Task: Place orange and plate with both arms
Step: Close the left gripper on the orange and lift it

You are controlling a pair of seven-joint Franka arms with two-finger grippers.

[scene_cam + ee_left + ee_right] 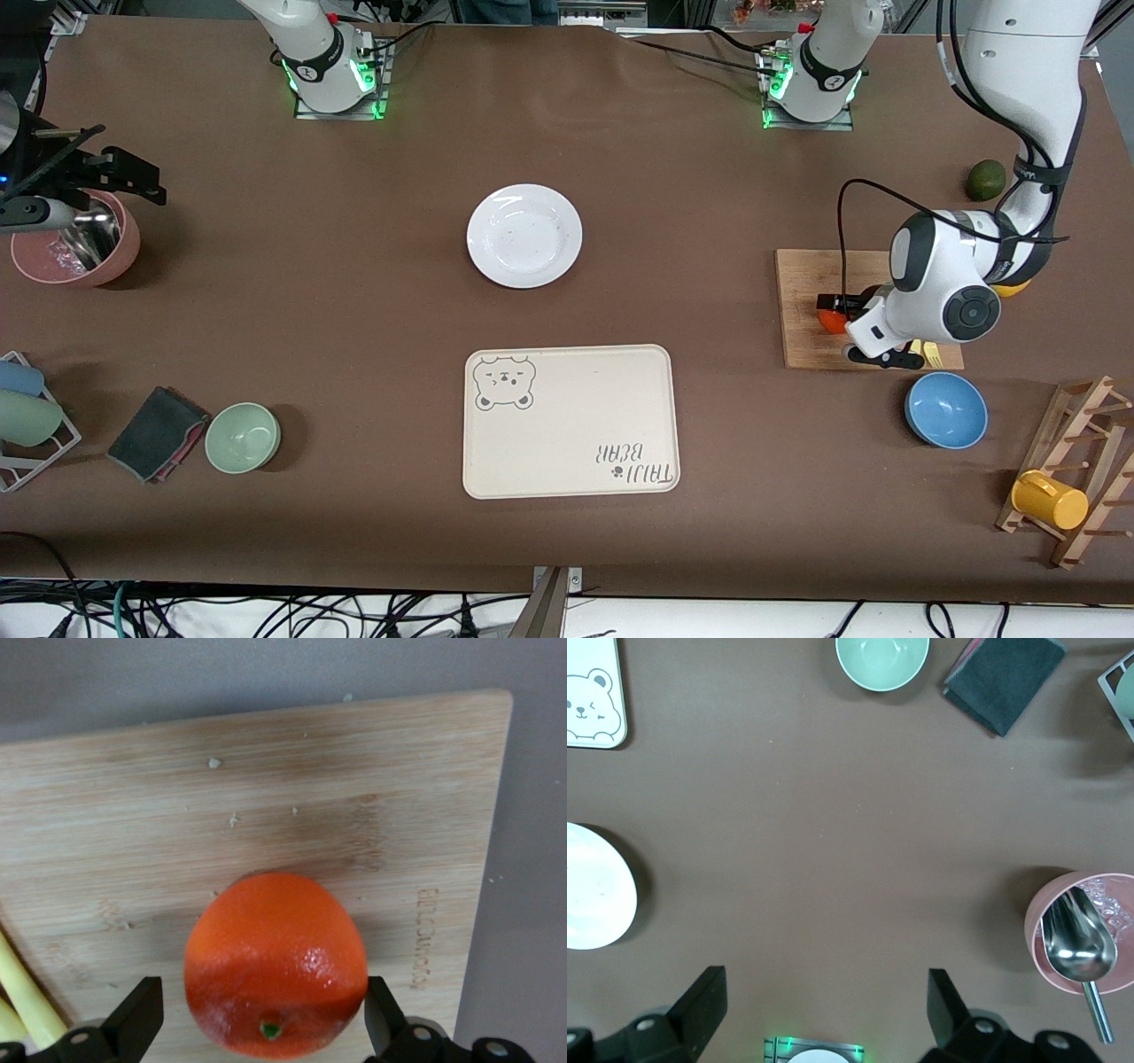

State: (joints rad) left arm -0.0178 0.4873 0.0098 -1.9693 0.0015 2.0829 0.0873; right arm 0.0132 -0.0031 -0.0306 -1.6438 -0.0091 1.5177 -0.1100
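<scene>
The orange (pixel 829 321) lies on a wooden cutting board (pixel 802 292) toward the left arm's end of the table. My left gripper (pixel 846 330) is down at the board, and its open fingers straddle the orange (pixel 275 961). In the left wrist view one fingertip (pixel 381 1014) is at the fruit's side and the other (pixel 142 1014) stands a little apart from it. The white plate (pixel 524 236) sits bare mid-table and also shows in the right wrist view (pixel 589 886). My right gripper (pixel 106 168) waits open and empty, high over the right arm's end of the table (pixel 824 1010).
A cream bear tray (pixel 567 425) lies nearer the camera than the plate. A yellow fork (pixel 930 353) lies on the board, with a blue bowl (pixel 945 409), an avocado (pixel 985 180) and a yellow mug on a rack (pixel 1050 501) around it. A pink bowl with a scoop (pixel 80 244), a green bowl (pixel 243 437) and a cloth (pixel 158 432) are at the right arm's end.
</scene>
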